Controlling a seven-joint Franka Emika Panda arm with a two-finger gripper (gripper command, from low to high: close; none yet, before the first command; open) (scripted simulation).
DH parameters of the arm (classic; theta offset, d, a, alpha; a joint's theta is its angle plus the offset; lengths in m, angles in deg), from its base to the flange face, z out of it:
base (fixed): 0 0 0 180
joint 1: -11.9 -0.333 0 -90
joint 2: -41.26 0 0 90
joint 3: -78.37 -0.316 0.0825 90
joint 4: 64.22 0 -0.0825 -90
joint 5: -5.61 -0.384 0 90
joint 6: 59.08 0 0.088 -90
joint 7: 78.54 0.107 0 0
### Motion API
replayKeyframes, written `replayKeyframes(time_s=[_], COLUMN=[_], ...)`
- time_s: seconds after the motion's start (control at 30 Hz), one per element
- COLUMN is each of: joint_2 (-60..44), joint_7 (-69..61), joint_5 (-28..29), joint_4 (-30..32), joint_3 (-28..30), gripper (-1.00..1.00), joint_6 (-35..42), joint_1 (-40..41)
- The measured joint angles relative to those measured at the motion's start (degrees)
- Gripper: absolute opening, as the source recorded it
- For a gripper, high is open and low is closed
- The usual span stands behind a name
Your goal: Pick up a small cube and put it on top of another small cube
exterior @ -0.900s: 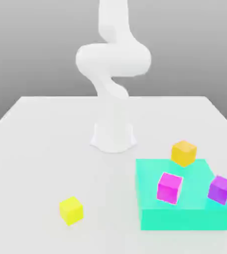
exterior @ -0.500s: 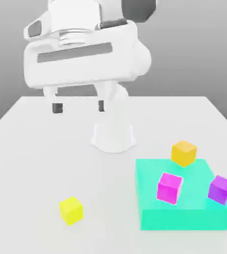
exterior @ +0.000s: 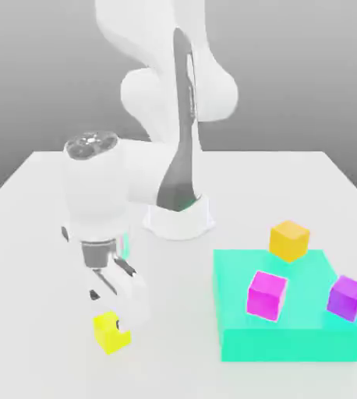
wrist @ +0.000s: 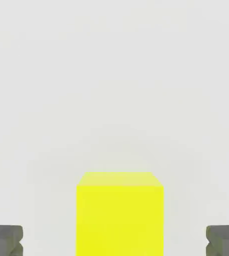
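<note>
The lemon-yellow cube [exterior: 110,332] sits on the white table [exterior: 41,257], toward the exterior view's left and well apart from the other blocks. It is a plain, sharp-edged solid with flat matte faces and no markings. In the hand view the same cube [wrist: 120,214] lies squarely between the two dark fingertips [wrist: 5,239], with clear table showing on either side of it; neither pad touches it.

The gripper [exterior: 107,308] points down directly over the cube, its jaws spread wide and holding nothing. One fingertip already overlaps the cube's near face in the exterior view. The placement appears deliberate: centred and straddling, so that closing would bear on two opposite flat faces. Judged stage: approach complete or nearly so, grasp not yet made.

The amber cube [exterior: 290,240] stands at the far edge of the teal slab [exterior: 291,339], toward the exterior view's right. It is the same size and form as the yellow one, with a level top face suited to receive it. A magenta cube [exterior: 266,294] and a purple cube [exterior: 348,297] rest on the same slab, nearer the camera. The slab is low, flat and square-cornered, and raises its three blocks slightly above the table. The arm [exterior: 174,93] is smooth, white and rounded.
</note>
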Motion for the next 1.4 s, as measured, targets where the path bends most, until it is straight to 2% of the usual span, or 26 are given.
replayKeyframes(time_s=[0.03,0.07,0.3,0.5,0.67,0.8,1.0,1.23,1.4], joint_2=[-2.1,-3.3,-3.2,7.9,17.4,25.2,36.8,49.0,42.6], joint_7=[-0.3,-0.6,-0.4,2.4,-5.3,-10.3,-15.1,-18.6,-18.9], joint_5=[-0.5,-0.9,-0.6,3.1,-4.4,-8.1,-9.9,-9.3,-9.5], joint_4=[-0.4,-0.6,-0.6,1.6,4.0,6.0,9.1,12.9,15.3], joint_3=[-1.0,-1.5,-1.5,1.0,-4.6,-7.4,-13.5,-21.1,-23.7], gripper=[0.00,-1.00,-1.00,-1.00,-1.00,-1.00,-1.00,-1.00,-1.00], joint_6=[-1.6,-2.6,-2.6,6.3,13.6,19.2,27.2,35.5,26.9], joint_1=[0.9,1.3,1.4,-0.4,-10.4,-16.5,-26.9,-38.4,-39.3])
